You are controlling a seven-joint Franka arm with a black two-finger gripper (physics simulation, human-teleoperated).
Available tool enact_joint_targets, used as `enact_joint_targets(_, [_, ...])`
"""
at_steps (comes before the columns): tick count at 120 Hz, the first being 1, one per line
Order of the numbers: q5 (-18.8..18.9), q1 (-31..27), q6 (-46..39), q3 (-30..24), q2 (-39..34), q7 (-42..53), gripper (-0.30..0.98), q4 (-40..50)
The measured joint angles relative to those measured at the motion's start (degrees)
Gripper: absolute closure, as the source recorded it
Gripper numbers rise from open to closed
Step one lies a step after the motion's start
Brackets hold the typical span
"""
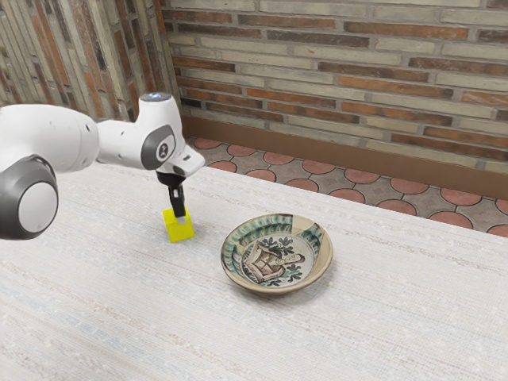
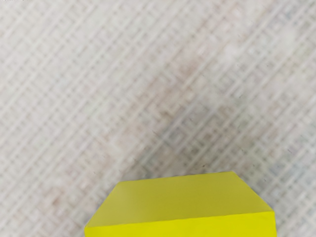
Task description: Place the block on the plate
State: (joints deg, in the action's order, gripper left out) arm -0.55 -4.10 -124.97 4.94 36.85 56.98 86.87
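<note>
Well, the gripper (image 1: 180,217) is at the yellow block (image 1: 182,233); how open, or gripping (awkward angle), I can't tell.

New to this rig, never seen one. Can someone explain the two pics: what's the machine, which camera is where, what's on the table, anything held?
The machine is one white robot arm with a black claw at its end. The exterior view is taken from the arm's side, so the arm reaches in from that view's left. The wrist view comes from a camera on the arm's hand, looking at the table and, close up, a yellow block.

On the table there is also a patterned plate, with nothing on it. The claw is down at the block, beside the plate. Whether it grips the block I can't tell from these pictures. The task is to put the block on the plate, and it isn't there yet.
</note>
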Motion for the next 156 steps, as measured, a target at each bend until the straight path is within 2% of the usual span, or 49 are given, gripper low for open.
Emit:
enact_joint_targets(44, [-1.1, -0.6, -1.5, 0.0, 1.6, 5.5, 0.0, 1.8])
enact_joint_targets(50, [-1.2, -0.6, -1.6, 0.0, 1.7, 6.0, 0.04, 1.8])
enact_joint_targets(61, [-1.2, -0.5, -1.7, 0.0, 1.6, 6.8, 0.23, 1.8])
enact_joint_targets(84, [-1.1, -0.2, -1.9, 0.0, 0.5, 7.9, 0.28, 2.7])
enact_joint_targets(98, [-1.1, 0.6, -1.6, 0.1, -3.7, 8.3, 0.28, 4.8])
enact_joint_targets(133, [-1.0, 9.6, 0.9, 0.0, -15.3, 8.5, 0.28, 12.0])
enact_joint_targets(156, [-1.5, 15.9, 2.2, 0.0, -16.0, 8.0, 0.28, 12.3])
